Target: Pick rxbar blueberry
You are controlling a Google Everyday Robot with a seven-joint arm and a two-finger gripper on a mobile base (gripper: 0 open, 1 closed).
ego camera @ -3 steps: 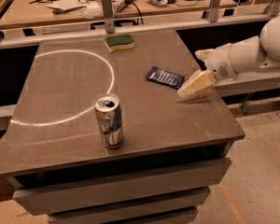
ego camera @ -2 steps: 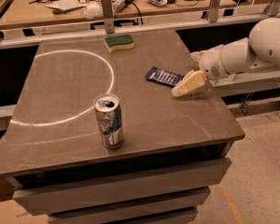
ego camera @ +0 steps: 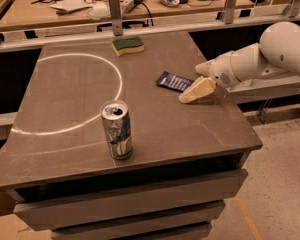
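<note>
The rxbar blueberry [ego camera: 174, 81] is a flat dark navy wrapper with pale lettering, lying on the grey-brown table [ego camera: 70, 99] right of centre. My gripper [ego camera: 196, 91], with cream-coloured fingers, hangs low over the table just right of the bar, its tip close to the bar's right end. The white arm [ego camera: 262, 56] reaches in from the right edge.
A silver-blue drink can [ego camera: 117, 130] stands upright near the table's front. A green and yellow sponge [ego camera: 128, 45] lies at the back edge. A pale ring [ego camera: 117, 76] is marked on the left half. A cluttered bench [ego camera: 90, 4] stands behind the rail.
My gripper has moved left and slightly down, closing in on the right end of the bar. The bar, can and sponge have not moved.
</note>
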